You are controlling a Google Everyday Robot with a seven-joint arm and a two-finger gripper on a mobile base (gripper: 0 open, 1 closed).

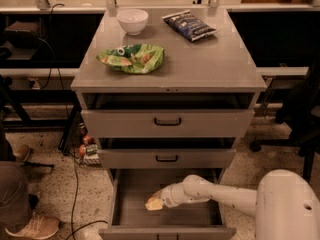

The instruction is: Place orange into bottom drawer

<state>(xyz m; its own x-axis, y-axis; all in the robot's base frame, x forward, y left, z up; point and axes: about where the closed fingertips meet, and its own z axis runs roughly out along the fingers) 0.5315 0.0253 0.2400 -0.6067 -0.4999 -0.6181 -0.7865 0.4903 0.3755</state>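
Observation:
The bottom drawer (131, 196) is pulled open below the two shallower drawers, and its plain grey inside shows. My white arm reaches in from the lower right. My gripper (154, 203) is inside the drawer, low over its floor and left of centre. A pale yellowish thing shows at its tip. I cannot make out the orange as a separate thing, so I can't tell whether my gripper holds it.
On the cabinet top (215, 64) lie a white bowl (132, 20), a green snack bag (132, 58) and a dark blue bag (190, 25). The top drawer (167, 121) and middle drawer (166, 158) stand slightly out. Small cans (86, 146), a cable and a person's shoe (30, 226) are on the floor to the left.

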